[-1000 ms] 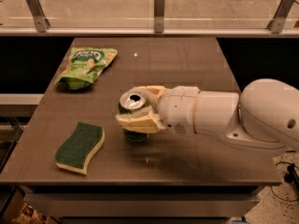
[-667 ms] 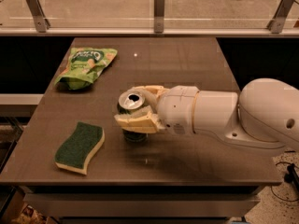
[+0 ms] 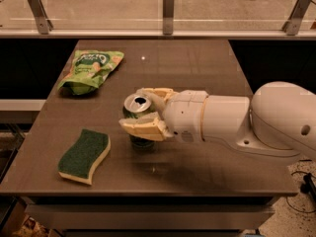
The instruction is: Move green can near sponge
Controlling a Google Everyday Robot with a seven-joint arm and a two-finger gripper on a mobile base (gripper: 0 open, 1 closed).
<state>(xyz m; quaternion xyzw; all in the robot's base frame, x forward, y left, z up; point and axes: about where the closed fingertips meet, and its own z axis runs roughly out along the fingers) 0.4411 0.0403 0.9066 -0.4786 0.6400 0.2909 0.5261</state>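
Opening at the round metal green can, your gripper rests near the wavy-edged, rough-topped foam sponge on the smooth brown table.

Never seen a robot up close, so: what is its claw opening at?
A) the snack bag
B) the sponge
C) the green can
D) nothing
C: the gripper, mid-table, has its fingers open on either side of the green can; the sponge and snack bag lie apart from it.
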